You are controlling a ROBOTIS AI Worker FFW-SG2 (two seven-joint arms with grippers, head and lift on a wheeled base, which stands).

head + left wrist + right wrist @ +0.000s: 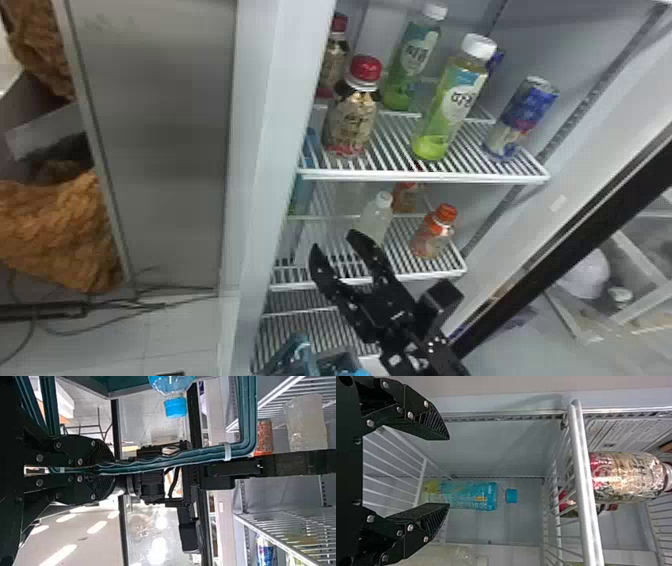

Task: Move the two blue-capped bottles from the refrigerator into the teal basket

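Our right claw [338, 242] stands wide, nothing between its fingers, in front of the middle shelf of the refrigerator. In our right wrist view those parted fingers point toward a blue-capped bottle [472, 496], which stands upright on the middle shelf, apart from them, its label blue and yellow-green. Our left claw [109, 470] is narrow, closed on the teal handle [170, 460]. The second blue-capped bottle [169, 384] is at the teal basket [130, 383], cap toward the handle; we see its clear shoulder and blue cap, while the rest of it is cut off by the view's edge.

Also on the middle shelf [425, 275] we have a white-capped bottle [376, 217], an orange-capped bottle [434, 235] to its right and a reddish bottle [406, 197] farther back. Just above, on the top shelf [425, 176], a red-capped bottle [351, 120] stands near the left side, with another dark-red-capped bottle [335, 60] behind it. To their right come two white-capped green bottles, the front one [450, 105] and the rear one [414, 60], and then a blue can [522, 120] toward the right wall. Well to the left of the refrigerator, past a grey metal panel [165, 150], we see brown textured fabric [60, 235], with cables [135, 310] along the tiled floor [170, 345].
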